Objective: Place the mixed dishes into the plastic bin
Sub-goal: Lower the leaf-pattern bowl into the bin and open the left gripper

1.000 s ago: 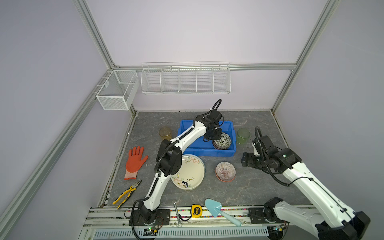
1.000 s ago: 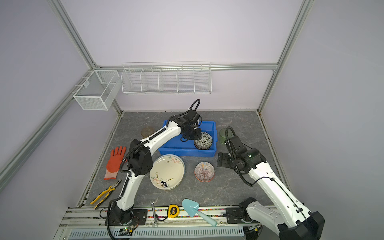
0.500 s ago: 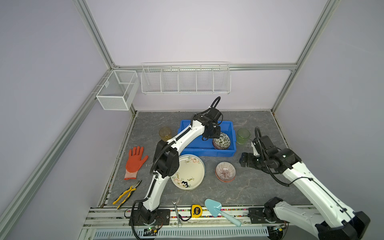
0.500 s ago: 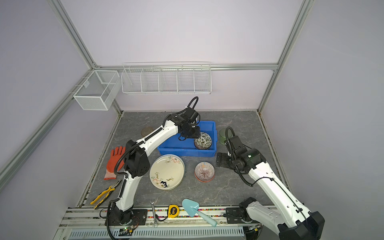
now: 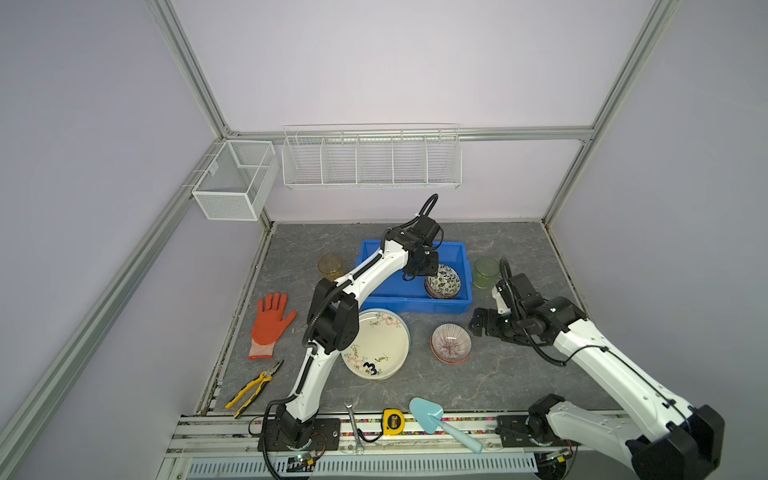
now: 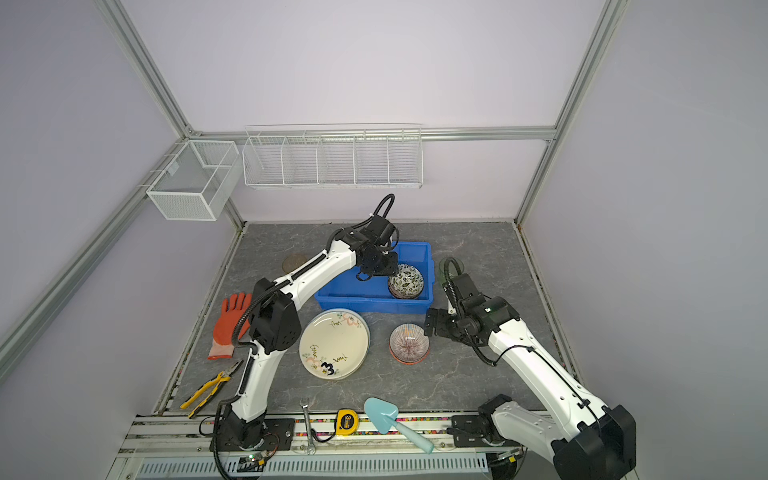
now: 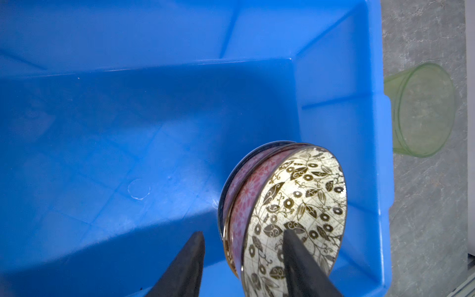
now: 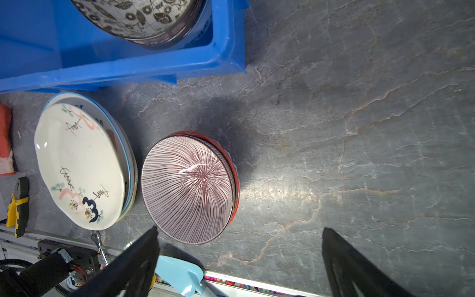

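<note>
Left arm (image 5: 361,276) rises from its base, elbow bent high, and reaches forward over the plastic bin (image 5: 415,302). Its wrist tips down and the left gripper (image 7: 243,231) points into the bin's right end, fingers (image 7: 190,259) parted, not clamped. Right arm (image 5: 590,349) is raised outside the bin, elbow high and forearm sloping down. The right gripper (image 8: 239,228) hangs just off the bin's front right corner, jaws spread wide.
</note>
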`<move>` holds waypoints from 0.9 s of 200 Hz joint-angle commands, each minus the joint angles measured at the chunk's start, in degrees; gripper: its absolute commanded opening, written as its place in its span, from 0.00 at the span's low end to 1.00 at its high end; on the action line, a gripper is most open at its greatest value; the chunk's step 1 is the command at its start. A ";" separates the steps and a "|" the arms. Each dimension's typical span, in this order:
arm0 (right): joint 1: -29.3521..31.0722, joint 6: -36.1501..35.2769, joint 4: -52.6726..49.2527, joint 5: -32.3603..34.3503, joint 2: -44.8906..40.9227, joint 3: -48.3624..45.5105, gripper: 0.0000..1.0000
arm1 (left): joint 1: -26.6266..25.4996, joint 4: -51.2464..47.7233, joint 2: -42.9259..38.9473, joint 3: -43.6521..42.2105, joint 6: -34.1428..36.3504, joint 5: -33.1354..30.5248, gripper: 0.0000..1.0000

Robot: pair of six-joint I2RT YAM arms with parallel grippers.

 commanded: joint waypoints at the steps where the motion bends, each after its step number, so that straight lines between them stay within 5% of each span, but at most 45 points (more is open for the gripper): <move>1: -0.27 0.69 1.05 -0.57 0.62 -0.59 1.00 | 0.12 0.86 2.00 -0.40 -1.16 1.69 0.50; 180: 0.54 1.91 5.50 -3.58 2.87 -3.14 0.87 | -1.05 7.86 2.16 -6.77 -5.69 8.69 0.51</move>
